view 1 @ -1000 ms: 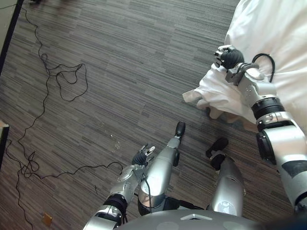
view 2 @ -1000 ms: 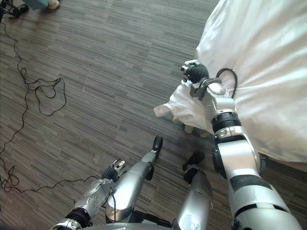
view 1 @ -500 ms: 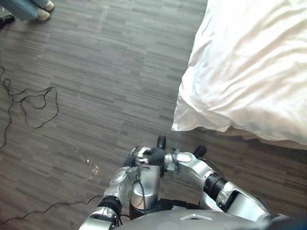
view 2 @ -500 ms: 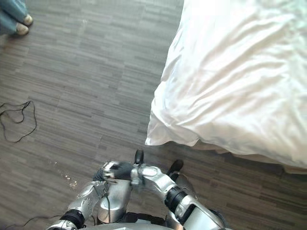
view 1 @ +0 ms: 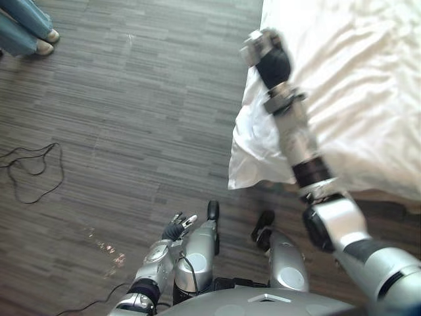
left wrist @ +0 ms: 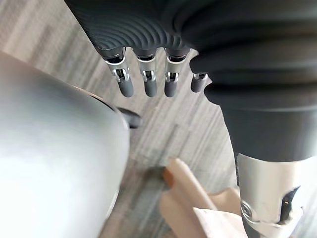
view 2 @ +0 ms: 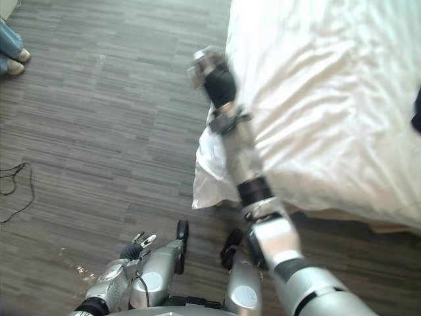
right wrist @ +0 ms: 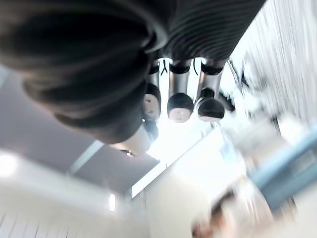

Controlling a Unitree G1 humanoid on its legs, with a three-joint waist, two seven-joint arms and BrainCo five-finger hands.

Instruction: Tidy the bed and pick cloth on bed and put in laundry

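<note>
The bed's white duvet [view 1: 355,85] covers the right side, and its corner [view 1: 253,158] hangs down toward the floor. My right hand [view 1: 266,56] is raised above the duvet's left edge on an outstretched arm. In the right wrist view its fingers [right wrist: 181,101] hold nothing and the ceiling shows past them. A dark piece of cloth [view 2: 416,108] lies on the bed at the far right edge of the view. My left hand [view 1: 176,227] hangs low by my side over the floor, with its fingers [left wrist: 146,82] relaxed and empty.
A person's legs and shoes [view 1: 26,29] stand on the grey plank floor [view 1: 131,118] at the far left. The bed's tan cloth skirt shows under the duvet corner, close to my feet.
The camera has shifted. My right arm, on the duvet corner a second ago and then low in front of my body, has swung up over the bed's edge. The left hand stays low.
</note>
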